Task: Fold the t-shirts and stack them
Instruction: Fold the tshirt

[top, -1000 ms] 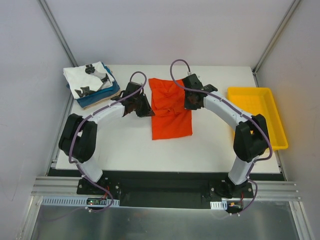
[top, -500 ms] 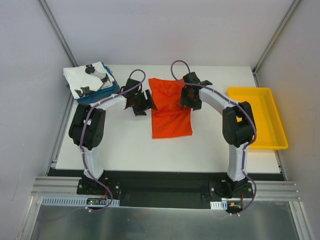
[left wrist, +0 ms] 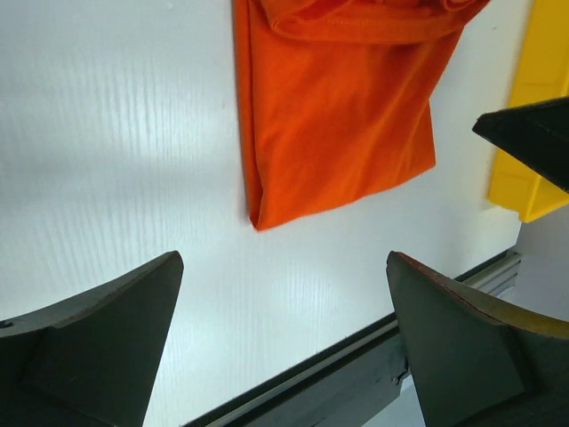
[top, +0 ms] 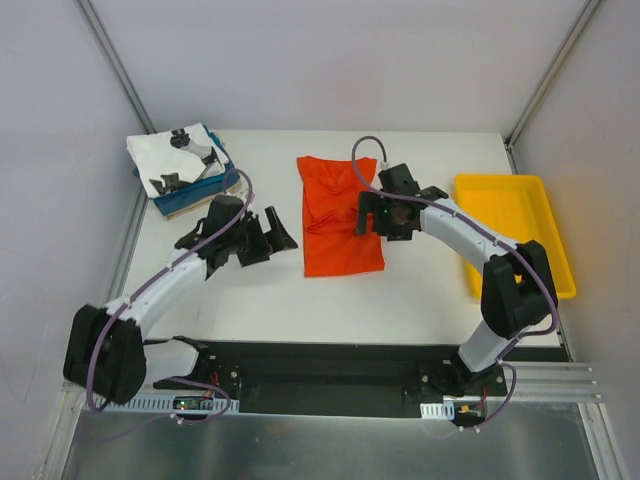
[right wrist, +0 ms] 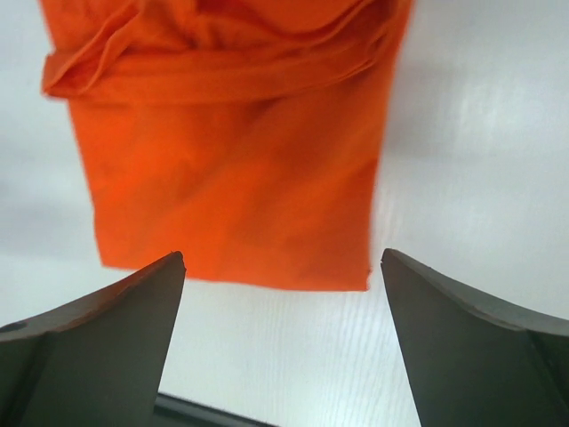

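Note:
The orange-red t-shirt (top: 338, 215) lies flat on the white table (top: 250, 295), folded into a narrow upright rectangle with bunched folds at its far end. My left gripper (top: 270, 240) hovers open to the left of it, off the cloth, with nothing in it. In the left wrist view the shirt (left wrist: 338, 107) lies ahead of the wide-apart fingers (left wrist: 107, 338). My right gripper (top: 376, 222) stands open over the shirt's right edge. In the right wrist view the shirt's hem (right wrist: 240, 178) shows just beyond the empty fingers (right wrist: 462, 338). Other t-shirts sit stacked at the back left, a white printed one (top: 180, 155) on top.
A blue tee (top: 224, 186) and a tan tee (top: 186, 205) peek out under the white one. A shallow yellow tray (top: 556, 262) stands at the right edge, also in the left wrist view (left wrist: 538, 80). Grey walls close in on both sides.
Both grippers went from shut to wide open and let go of the orange tee. The left arm drew back toward the near left; the right gripper shifted slightly nearer.

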Available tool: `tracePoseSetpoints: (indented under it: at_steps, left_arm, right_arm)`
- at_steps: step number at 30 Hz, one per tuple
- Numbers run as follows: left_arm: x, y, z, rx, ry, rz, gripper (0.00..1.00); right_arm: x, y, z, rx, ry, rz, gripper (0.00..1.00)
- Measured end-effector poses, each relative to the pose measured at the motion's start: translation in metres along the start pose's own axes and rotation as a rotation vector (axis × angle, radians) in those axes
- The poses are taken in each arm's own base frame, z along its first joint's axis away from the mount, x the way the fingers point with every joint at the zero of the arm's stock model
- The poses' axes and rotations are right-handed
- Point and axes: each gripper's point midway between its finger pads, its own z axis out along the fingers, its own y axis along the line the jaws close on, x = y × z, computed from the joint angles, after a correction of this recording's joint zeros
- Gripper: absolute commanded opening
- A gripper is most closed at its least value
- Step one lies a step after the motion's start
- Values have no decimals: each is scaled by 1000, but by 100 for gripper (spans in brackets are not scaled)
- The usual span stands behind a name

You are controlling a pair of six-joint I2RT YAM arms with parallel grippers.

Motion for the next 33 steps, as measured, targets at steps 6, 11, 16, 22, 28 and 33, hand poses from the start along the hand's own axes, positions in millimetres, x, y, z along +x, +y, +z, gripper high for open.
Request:
tracePoseSetpoints:
  at_steps: [6,11,16,22,28,33]
  left_arm:
    - [52,33,-32,1,-23,-25,99]
    - [80,56,-41,-31,-12,-56,99]
    - [90,64,-45,-41,-11,-67,99]
    - [91,69,-44,-67,-9,-73,99]
    - [96,75,-41,-90,14,-83,99]
    - [100,79,-40,-97,24,-87,99]
  right_arm:
    - [31,49,3,-143,62,-96,97]
    - [41,77,24,-189,113,-149,97]
    - [35,84,49,-179,125,-155,97]
    - [17,92,72,-158,96,-176,97]
    - [-10,102,87,-137,31,-195,97]
    - [-46,111,98,-109,-60,-212,97]
